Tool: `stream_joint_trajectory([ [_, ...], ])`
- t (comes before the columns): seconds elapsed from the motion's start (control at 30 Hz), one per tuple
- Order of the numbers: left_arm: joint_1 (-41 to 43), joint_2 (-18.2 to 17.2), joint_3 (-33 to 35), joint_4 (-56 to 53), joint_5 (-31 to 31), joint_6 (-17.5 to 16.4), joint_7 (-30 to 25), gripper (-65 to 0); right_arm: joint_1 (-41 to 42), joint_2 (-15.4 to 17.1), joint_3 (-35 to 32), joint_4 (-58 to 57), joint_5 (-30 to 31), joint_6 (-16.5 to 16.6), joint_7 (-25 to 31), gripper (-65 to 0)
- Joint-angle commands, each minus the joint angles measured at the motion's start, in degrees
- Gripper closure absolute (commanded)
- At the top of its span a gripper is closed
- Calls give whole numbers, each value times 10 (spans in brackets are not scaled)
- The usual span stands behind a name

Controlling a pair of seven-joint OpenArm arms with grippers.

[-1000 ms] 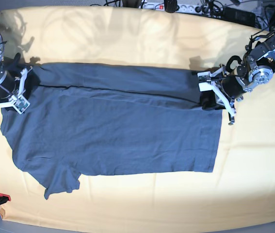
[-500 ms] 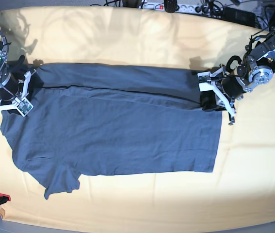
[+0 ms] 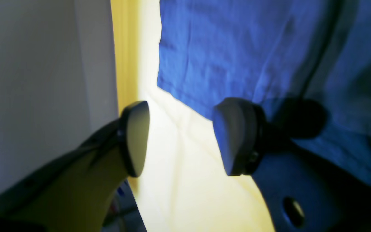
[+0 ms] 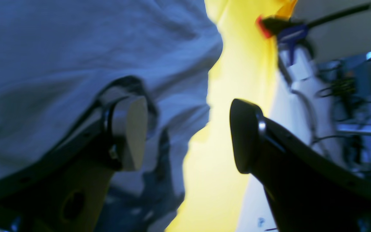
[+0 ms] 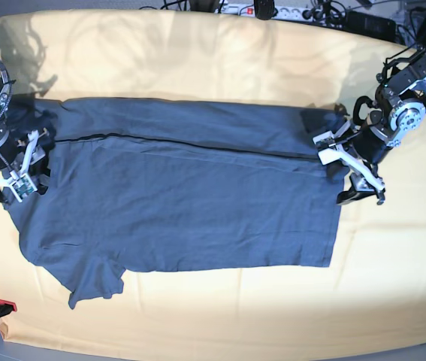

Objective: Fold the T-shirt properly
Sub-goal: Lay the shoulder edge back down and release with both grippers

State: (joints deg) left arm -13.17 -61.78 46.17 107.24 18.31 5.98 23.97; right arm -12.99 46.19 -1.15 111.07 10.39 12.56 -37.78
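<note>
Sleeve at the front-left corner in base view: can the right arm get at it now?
Probably yes: the sleeve lies flat and uncovered on the cloth, and the open right gripper sits on that side.

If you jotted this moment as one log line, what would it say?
T-shirt: top edge folded over, flat on yellow cloth | left gripper: open, empty | right gripper: open, empty

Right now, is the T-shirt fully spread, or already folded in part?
Partly folded. In the base view the T-shirt has its far long edge turned over along a straight crease, while one sleeve near the front lies unfolded.
</note>
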Motion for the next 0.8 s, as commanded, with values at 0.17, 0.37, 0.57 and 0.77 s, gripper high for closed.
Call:
stream_joint_trajectory([
  [0.17, -5, -30, -6, 26, -77, -123, 22, -365, 4, 14, 7, 43, 83, 95, -93, -419],
  [0.37, -4, -69, -6, 83, -221, -353, 4, -365, -19, 16, 7, 44, 173, 182, -146, -418],
  [0.57, 21, -68, -6, 78, -195, -398, 0, -365, -88, 15, 7, 43, 181, 198, -140, -418],
  [0.77, 33, -57, -6, 2, -86, -366, -56, -365, -123, 14, 7, 43, 179, 180, -100, -418],
])
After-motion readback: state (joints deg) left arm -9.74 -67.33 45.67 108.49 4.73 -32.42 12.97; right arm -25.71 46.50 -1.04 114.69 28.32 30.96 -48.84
